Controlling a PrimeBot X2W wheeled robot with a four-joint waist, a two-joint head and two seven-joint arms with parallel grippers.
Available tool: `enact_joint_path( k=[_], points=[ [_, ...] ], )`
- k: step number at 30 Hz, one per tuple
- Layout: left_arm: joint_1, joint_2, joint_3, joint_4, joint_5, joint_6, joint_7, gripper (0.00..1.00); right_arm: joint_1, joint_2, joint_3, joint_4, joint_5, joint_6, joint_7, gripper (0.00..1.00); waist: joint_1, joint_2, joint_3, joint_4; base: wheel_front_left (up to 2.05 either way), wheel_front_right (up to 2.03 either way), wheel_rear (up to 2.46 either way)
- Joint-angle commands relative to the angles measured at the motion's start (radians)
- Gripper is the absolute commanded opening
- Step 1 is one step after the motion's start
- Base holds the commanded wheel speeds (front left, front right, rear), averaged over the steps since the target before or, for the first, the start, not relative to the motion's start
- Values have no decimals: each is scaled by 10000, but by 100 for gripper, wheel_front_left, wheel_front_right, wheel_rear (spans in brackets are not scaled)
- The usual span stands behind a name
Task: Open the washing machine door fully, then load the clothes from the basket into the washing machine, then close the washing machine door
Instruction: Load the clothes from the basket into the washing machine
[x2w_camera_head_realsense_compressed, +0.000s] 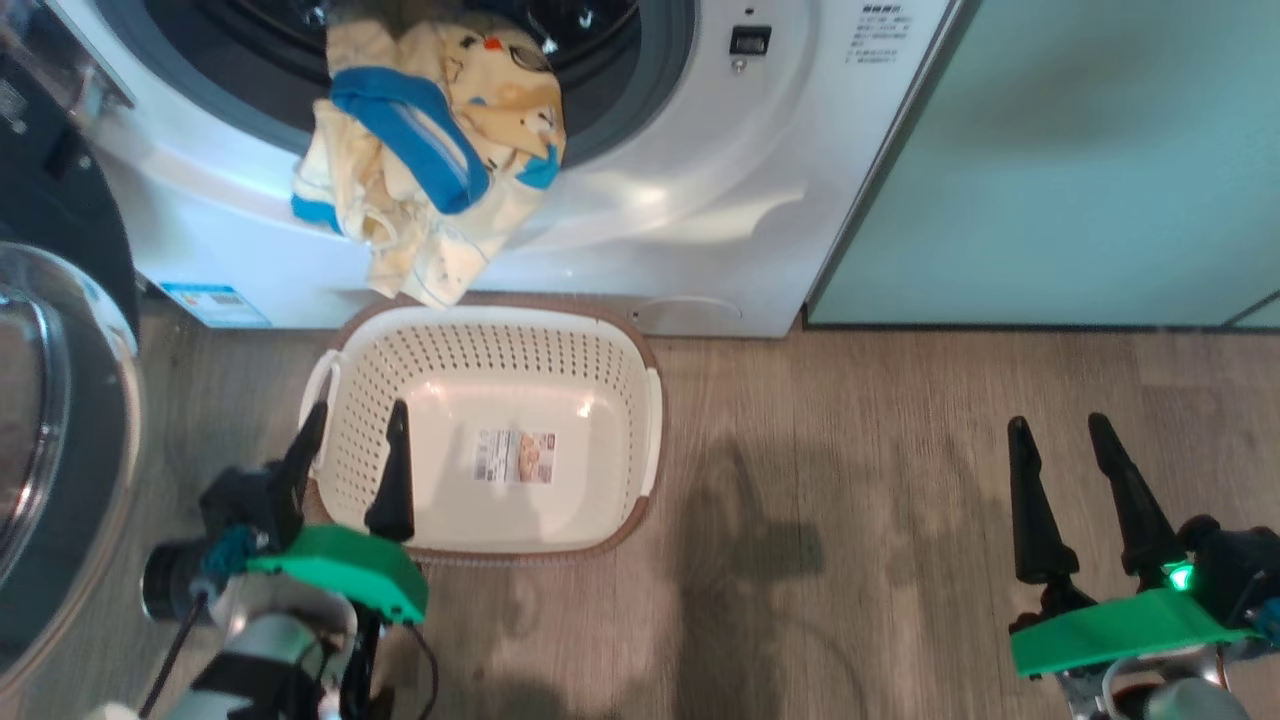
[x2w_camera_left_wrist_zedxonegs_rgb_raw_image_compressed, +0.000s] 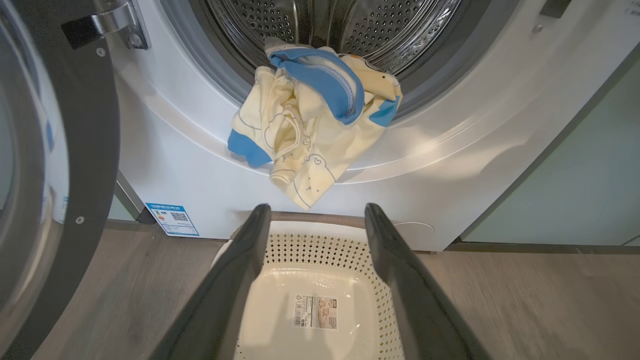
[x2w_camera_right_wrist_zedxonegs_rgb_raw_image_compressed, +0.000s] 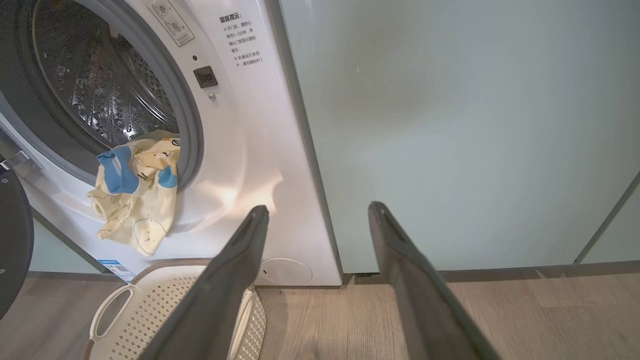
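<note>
The pale yellow cloth garments with blue patches and trim (x2w_camera_head_realsense_compressed: 430, 150) lie bunched over the lower lip of the grey-ringed drum mouth of the big white front-loading washing machine (x2w_camera_head_realsense_compressed: 700, 220). Part of the cloth is inside the steel drum and the greater part hangs down the white front panel. They look thin, soft and light; in my judgement they will sag, fold and slide off the smooth lip rather than keep any shape. The sound place to grip is therefore the thick bunch at the blue band near the lip, gathering the hanging tail before pushing inward. Directly below, close against the machine's foot, stands the small cream perforated plastic basket with a brown rim (x2w_camera_head_realsense_compressed: 480, 350), its bottom bare but for a label sticker. The round black-rimmed glass door (x2w_camera_head_realsense_compressed: 60, 420) stands wide open at the left. The left gripper (x2w_camera_head_realsense_compressed: 358, 410) hovers over the basket's near left corner, fingers spread and holding nothing. The right gripper (x2w_camera_head_realsense_compressed: 1058, 422) hangs over the wooden floor (x2w_camera_head_realsense_compressed: 850, 480), well apart, likewise spread and idle.
</note>
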Motion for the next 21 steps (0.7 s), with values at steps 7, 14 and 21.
enact_joint_path(
  k=[7,14,21],
  points=[
    [-1881,289,451,856,29,-451,-6,100,-615,-109,152,-454,96,-7,-67,100,-1,0,1176,-231,0,0,0],
    [-3774,546,557,2615,18,-914,150,100,-1169,-77,319,-517,190,-7,-67,100,-1,0,2159,-622,0,0,0],
    [-5192,1013,755,4106,33,-1256,166,100,-1530,-25,433,-545,373,-7,-67,100,-1,0,2794,-1098,0,0,0]
  ],
)
